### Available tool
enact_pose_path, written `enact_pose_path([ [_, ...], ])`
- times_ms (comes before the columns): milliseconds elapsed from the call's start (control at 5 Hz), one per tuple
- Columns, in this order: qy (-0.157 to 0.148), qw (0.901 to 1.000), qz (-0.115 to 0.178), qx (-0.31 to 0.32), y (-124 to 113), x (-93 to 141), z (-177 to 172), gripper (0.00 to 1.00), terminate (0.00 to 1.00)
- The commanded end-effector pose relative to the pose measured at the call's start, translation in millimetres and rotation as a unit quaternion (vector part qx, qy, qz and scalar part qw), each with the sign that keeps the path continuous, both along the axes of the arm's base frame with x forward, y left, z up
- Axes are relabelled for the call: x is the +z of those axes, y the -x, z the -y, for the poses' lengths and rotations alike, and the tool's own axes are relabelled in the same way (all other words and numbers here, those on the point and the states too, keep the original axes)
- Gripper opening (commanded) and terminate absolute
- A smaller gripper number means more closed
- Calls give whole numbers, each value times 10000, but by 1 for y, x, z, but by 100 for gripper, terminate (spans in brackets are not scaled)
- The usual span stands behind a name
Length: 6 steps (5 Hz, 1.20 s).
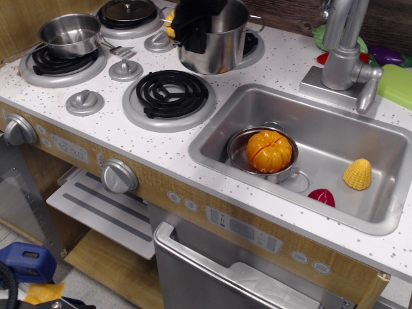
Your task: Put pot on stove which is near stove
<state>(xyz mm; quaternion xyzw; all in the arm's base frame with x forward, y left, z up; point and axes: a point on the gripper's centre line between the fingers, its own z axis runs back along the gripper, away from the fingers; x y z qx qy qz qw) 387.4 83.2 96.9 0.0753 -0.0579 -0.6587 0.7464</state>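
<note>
At the back of the cooktop, above the far-right burner:
hidden: gripper (193, 22) fingertips are lost against the pot wall and rim, blurred; arm cut off by the top edge.
hidden 2: the far-right burner is mostly covered by the pot, only a sliver of ring and coil shows at right.
hidden 3: yellow toy pepper (170, 22) mostly behind the gripper.
gripper: black, clamped over the left rim of the pot (215, 38); looks closed on the rim, exact finger gap not readable.
pot: tall steel stockpot, roughly upright, appears raised off the surface; whether the base touches can't be told. One loop handle visible at upper right.
stove: front coil burner (169, 95) in silver ring, bare, just in front of the pot, not touching it.
cooktop: white speckled top (96, 125), grey knobs between burners.
left burner: shallow saucepan (71, 33) with long handle sits on it.
back-left burner: dark lid (129, 11) on it.
sink: steel basin (347, 129) right of the stove; holds a low pot with orange pumpkin (269, 151), a yellow corn piece (358, 174), a red piece (322, 197).
faucet: (344, 51) behind the sink, top cut off.
</note>
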Motion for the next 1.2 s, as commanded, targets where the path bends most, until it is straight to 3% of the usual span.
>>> enact_pose_path([
  [0, -17, 9988, 351, 341, 24, 19, -15, 0, 0],
  [600, 146, 9987, 362, 331, 39, -12, -31, 0, 0],
  [1000, 196, 9987, 400, 261, 40, -18, -34, 0, 0],
])
